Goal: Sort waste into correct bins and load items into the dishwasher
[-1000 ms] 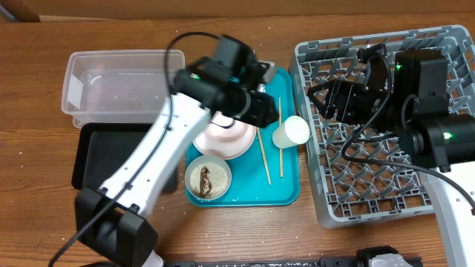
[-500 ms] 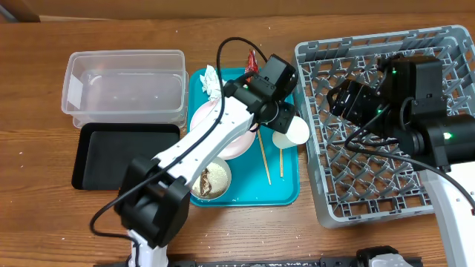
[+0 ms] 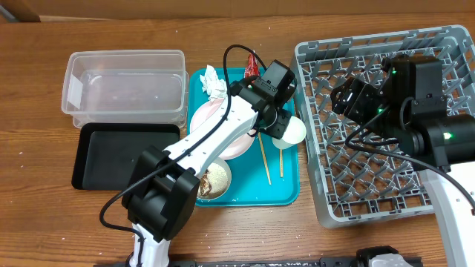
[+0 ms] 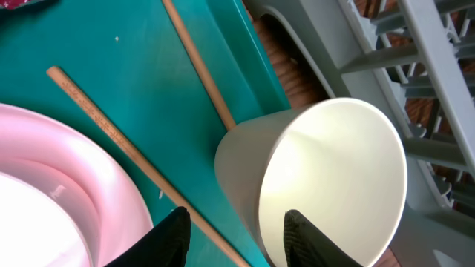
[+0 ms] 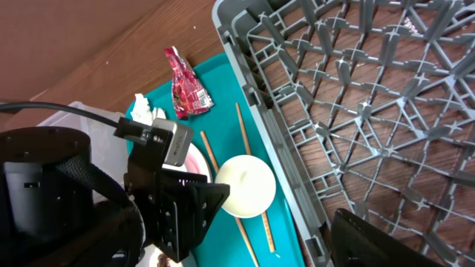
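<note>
The cup-loading step is in hand: on the teal tray (image 4: 141, 67), the left gripper (image 4: 236, 226) is open, astride the white cup's (image 4: 326, 163) wall. Next it must close firmly and lift.

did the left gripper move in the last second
Yes. The left gripper moved mostly down, to the cup beside the dish rack.

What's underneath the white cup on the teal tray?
The cup stands upright across one wooden chopstick, on the teal tray. The chopstick's middle stretch is covered by the cup; whether anything else lies beneath cannot be seen.
</note>
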Available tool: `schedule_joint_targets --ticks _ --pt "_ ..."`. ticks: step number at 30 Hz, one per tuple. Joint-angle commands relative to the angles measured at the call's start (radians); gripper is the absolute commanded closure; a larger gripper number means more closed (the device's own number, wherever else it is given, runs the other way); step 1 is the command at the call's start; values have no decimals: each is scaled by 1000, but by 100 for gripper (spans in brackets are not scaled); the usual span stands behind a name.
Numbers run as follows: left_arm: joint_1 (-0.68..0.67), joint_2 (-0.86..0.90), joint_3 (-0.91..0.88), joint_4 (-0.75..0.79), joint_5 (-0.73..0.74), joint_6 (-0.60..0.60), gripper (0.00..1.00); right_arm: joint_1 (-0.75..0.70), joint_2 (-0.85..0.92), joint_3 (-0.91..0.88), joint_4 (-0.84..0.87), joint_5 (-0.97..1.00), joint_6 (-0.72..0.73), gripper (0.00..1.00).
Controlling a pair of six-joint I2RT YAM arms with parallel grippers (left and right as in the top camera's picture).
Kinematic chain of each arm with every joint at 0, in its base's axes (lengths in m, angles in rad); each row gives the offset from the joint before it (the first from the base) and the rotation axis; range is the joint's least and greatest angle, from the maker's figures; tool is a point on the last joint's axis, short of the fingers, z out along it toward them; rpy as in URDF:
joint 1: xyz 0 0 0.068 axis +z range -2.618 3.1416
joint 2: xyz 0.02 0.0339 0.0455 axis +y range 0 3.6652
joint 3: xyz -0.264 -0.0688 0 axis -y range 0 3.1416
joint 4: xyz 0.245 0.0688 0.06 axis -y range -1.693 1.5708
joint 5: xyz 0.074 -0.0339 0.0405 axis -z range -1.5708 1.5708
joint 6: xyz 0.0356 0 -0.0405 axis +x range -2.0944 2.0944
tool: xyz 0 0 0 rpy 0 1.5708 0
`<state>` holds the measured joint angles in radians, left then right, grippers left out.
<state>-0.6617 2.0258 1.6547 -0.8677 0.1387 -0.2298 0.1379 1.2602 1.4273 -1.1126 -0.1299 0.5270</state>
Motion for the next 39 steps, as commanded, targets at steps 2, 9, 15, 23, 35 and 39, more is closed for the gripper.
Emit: schedule_joint_targets --ticks 2,9,15,23,35,39 --pt "-13 14 7 -1 -19 24 60 -3 -8 26 3 25 8 16" --pt "-13 15 1 -29 -22 16 55 -3 -8 26 2 24 9 16" --pt "-13 16 1 -56 -13 12 54 -3 -8 26 -1 24 9 16" --pt "-13 55 1 -84 -14 16 59 -3 -8 26 -3 24 9 16" --pt "48 5 161 -185 23 -56 96 -3 -8 26 -20 24 9 15" --pt "153 -68 267 -226 148 -54 96 -3 -8 26 -21 24 7 15"
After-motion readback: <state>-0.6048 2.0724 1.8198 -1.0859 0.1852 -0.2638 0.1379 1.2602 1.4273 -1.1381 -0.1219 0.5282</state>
